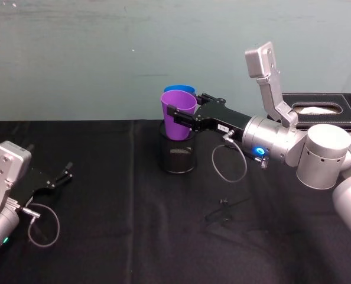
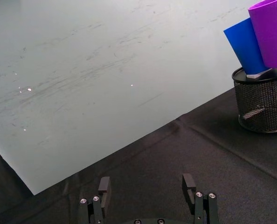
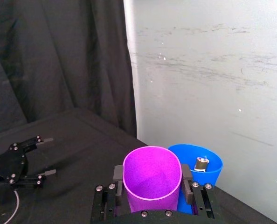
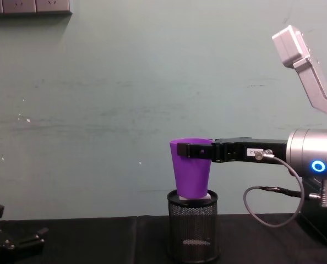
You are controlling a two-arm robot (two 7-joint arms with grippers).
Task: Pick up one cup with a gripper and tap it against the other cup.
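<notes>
My right gripper (image 1: 185,110) is shut on the purple cup (image 1: 176,121), one finger on each side just below its rim (image 3: 152,175). The cup hangs upright with its base at the mouth of a black mesh holder (image 4: 192,231). The blue cup (image 1: 179,90) stands right behind it in the same holder, leaning slightly (image 2: 245,44). In the right wrist view the two cups' walls seem to meet, and a small metal cylinder (image 3: 202,163) lies inside the blue cup (image 3: 208,175). From the chest view the purple cup (image 4: 192,179) hides the blue one. My left gripper (image 1: 63,174) rests open at the table's left.
The mesh holder (image 1: 178,157) stands mid-table on black cloth close to the pale wall. A black tissue box (image 1: 323,109) sits at the back right. A small black clip-like object (image 1: 223,210) lies in front of the holder.
</notes>
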